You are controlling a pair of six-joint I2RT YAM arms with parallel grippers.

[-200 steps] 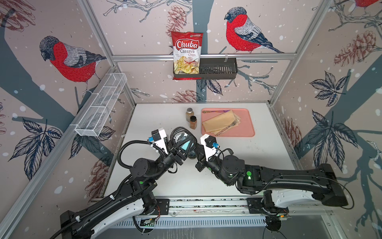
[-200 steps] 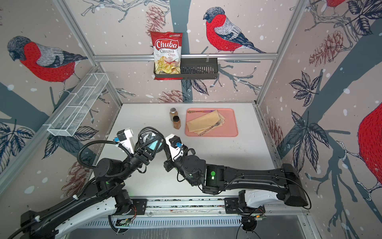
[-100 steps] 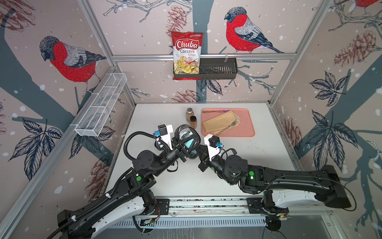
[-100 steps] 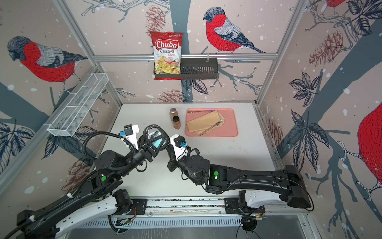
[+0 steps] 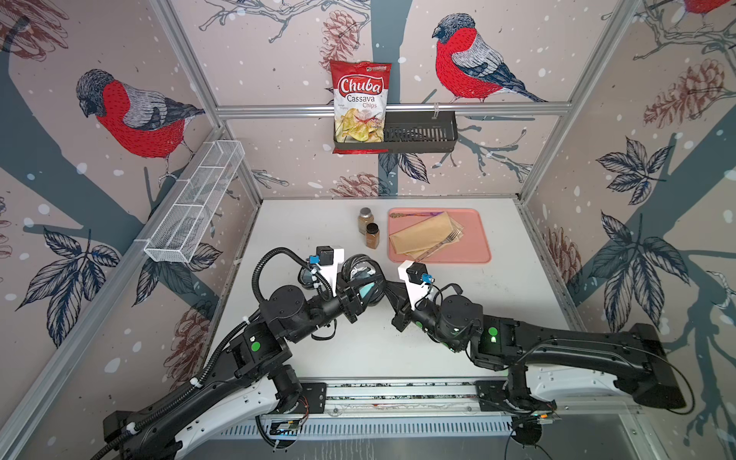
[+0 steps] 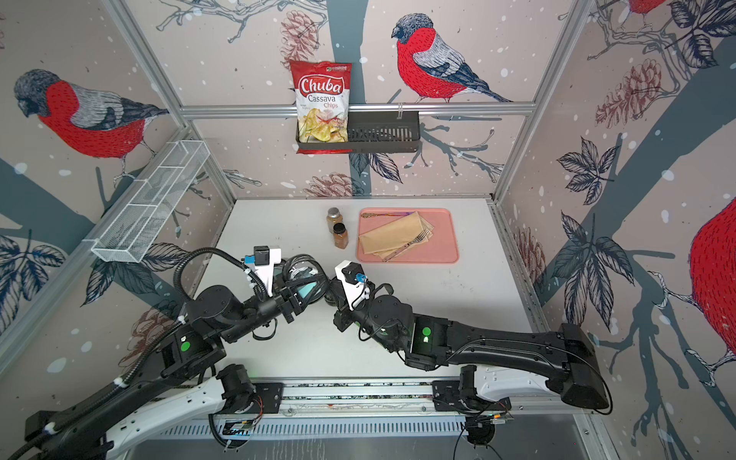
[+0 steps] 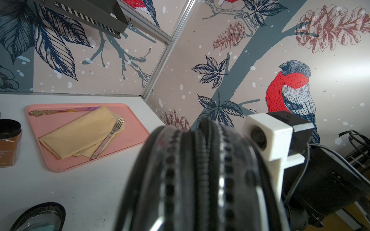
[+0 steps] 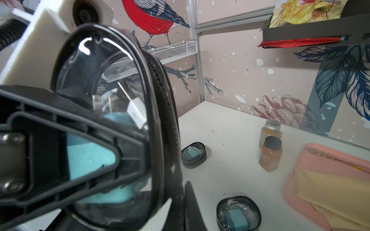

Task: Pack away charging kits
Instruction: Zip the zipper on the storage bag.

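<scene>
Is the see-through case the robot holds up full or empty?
Full. Through the clear side of the held case, a teal charger and a white cable show inside.

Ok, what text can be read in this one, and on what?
"Chuba": brand on the red and white chip bag on the back wall.
"Cassava Chips": same bag, under the brand.
Small print on the bag: too small to read.
Label on the black-lidded spice jar: faint and cut off, not readable.
Nothing else carries text.
</scene>
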